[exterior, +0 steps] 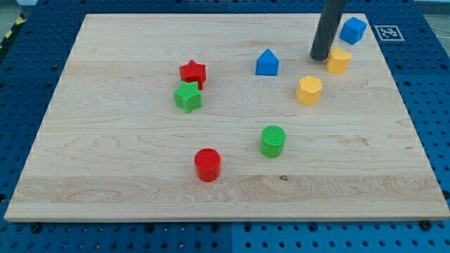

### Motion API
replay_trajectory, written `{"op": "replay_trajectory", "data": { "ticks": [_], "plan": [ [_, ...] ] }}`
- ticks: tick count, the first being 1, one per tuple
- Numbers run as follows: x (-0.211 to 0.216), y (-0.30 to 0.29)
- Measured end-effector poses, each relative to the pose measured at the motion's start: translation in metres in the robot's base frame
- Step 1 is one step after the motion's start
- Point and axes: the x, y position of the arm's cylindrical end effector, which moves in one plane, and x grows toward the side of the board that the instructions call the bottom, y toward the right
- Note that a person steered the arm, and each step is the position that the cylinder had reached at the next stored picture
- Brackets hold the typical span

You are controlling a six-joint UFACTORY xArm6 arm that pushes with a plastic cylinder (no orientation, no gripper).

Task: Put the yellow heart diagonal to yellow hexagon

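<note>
The yellow heart lies near the view's top right on the wooden board. The yellow hexagon lies below and to the left of it, a short gap apart. My tip rests on the board right at the heart's left side, above the hexagon; whether it touches the heart I cannot tell. The dark rod rises out of the view's top.
A blue block sits just above and right of the heart. A blue house-shaped block lies left of my tip. A red star and green star touch at centre left. A green cylinder and red cylinder lie lower down.
</note>
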Motion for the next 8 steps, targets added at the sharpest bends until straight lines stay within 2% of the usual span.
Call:
{"op": "replay_trajectory", "data": {
  "ticks": [1,4,5,8],
  "plan": [
    [-0.001,0.0],
    [-0.044,0.012],
    [-0.035,0.013],
    [0.046,-0.003]
  ]
}}
